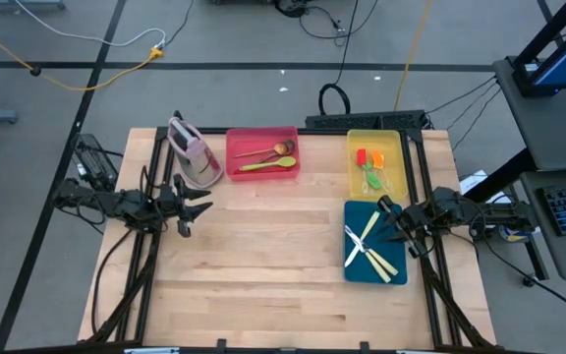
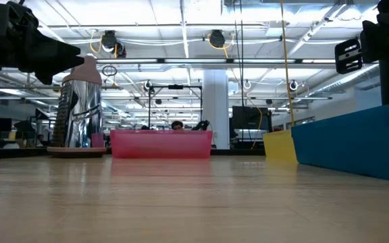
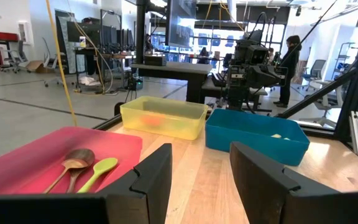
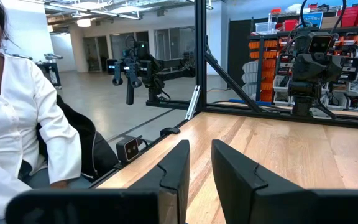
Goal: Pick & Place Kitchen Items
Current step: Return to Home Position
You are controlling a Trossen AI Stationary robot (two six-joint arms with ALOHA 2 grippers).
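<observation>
A wooden spoon [image 1: 263,152] and a green spoon [image 1: 268,165] lie in the red tray [image 1: 236,138]; both also show in the left wrist view [image 3: 73,163]. Spatulas with red, orange and green heads [image 1: 371,167] lie in the yellow tray [image 1: 354,182]. Three cream-handled pieces of cutlery lie crossed in the blue tray [image 1: 354,270]. My left gripper [image 1: 197,208] [image 3: 201,180] is open and empty, above the bare table at the left. My right gripper [image 1: 389,218] [image 4: 201,174] hovers over the blue tray's right part, empty, its fingers a narrow gap apart.
A pink-and-grey upright container [image 1: 193,152] stands left of the red tray, close to my left gripper. The three trays fill the table's far middle and right. A person in a white shirt [image 4: 17,112] sits just off the table. The wooden top [image 1: 263,265] lies between the arms.
</observation>
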